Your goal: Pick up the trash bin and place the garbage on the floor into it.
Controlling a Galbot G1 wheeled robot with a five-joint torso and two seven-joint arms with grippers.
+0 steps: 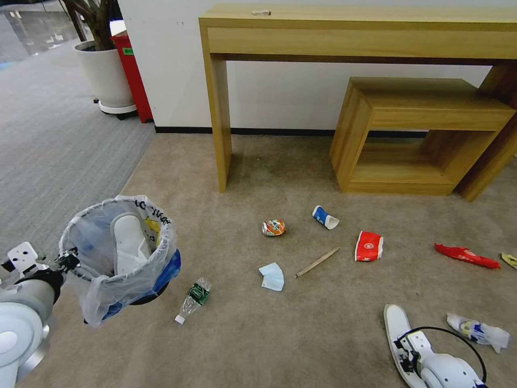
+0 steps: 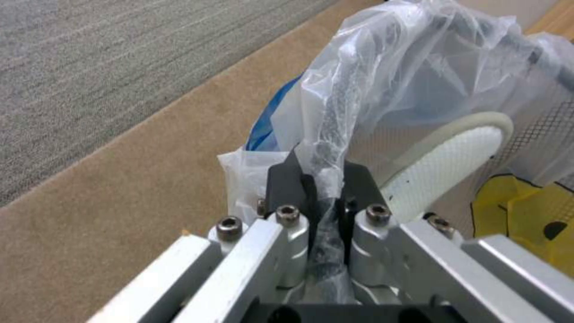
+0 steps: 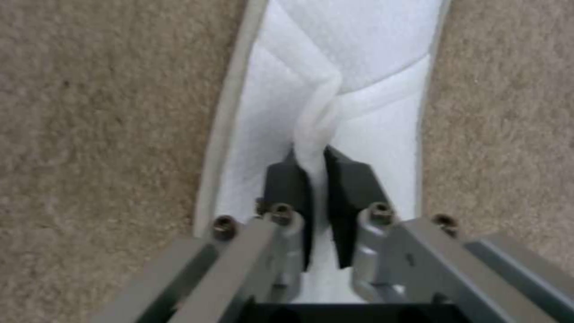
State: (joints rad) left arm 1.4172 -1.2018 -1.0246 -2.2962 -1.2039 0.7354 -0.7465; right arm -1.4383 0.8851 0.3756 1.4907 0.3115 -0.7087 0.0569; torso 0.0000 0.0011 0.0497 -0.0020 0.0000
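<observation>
While the bin hangs at the left and litter lies across the carpet, each item is reading so, left to right

left gripper [image 2: 322,188]: pinching the bin's rim, bag plastic bunched between its pads, low at the left of the head view

bin [image 1: 121,253]: being held clear of the carpet, tilted, mouth up; probably light, with a mesh wall and a slippery, crinkly liner, so the rim looks like the firm place to hold

slipper in bin [image 1: 129,242]: lying inside, sole showing, beside a yellow print on the bag [image 2: 526,215]

lettering on bag: black characters running along the rim, too broken by folds to read

bottle [image 1: 193,299]: lying crushed just beside the bin, green label unreadable; thin and springy

mask [image 1: 272,276], can [image 1: 273,227], stick [image 1: 318,262], blue cup [image 1: 325,217], red cup [image 1: 369,247]: lying well apart mid-carpet; light, print too small to read

slipper [image 3: 335,89]: lying flat at lower right; soft, floppy, likely sagging when lifted

right gripper [image 3: 318,188]: closing narrow on the slipper's raised strap, fabric puckering between the pads

red wrapper [image 1: 466,255], white wrapper [image 1: 478,330]: lying at far right, limp
</observation>
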